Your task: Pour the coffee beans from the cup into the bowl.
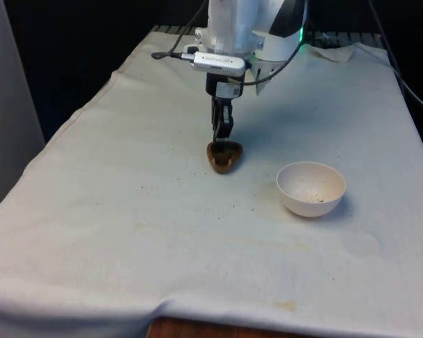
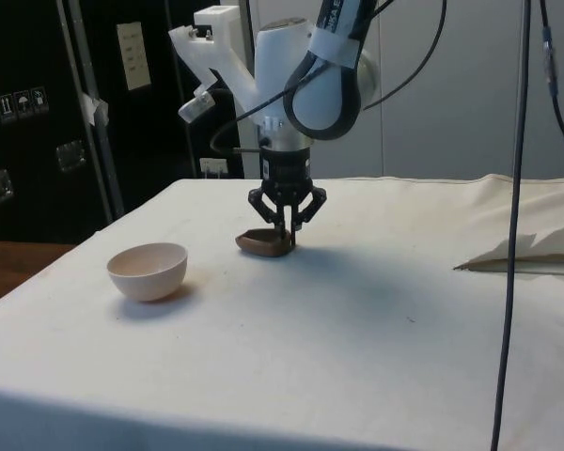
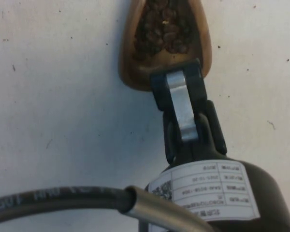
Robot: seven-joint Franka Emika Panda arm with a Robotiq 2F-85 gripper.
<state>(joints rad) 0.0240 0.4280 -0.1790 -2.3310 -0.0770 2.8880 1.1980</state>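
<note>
A small brown wooden cup [image 1: 224, 156] with a pinched, triangular rim stands on the white cloth near the table's middle. It holds dark coffee beans [image 3: 162, 29]. My gripper [image 1: 223, 137] points straight down at the far side of the cup's rim, and its fingers [image 3: 179, 96] are shut on that rim. The cup [image 2: 263, 244] rests on the cloth under the gripper [image 2: 284, 230]. A white bowl [image 1: 311, 188] stands upright to the front view's right of the cup and nearer the camera. It holds only a few dark specks. In the side view the bowl [image 2: 148, 271] is apart from the cup.
A black cable [image 2: 512, 235] hangs down at the side view's right. A fold of cloth [image 2: 531, 254] lies behind it on the table. The cloth is rumpled at the far corner [image 1: 338, 53]. The table's front edge [image 1: 218, 320] is close to the camera.
</note>
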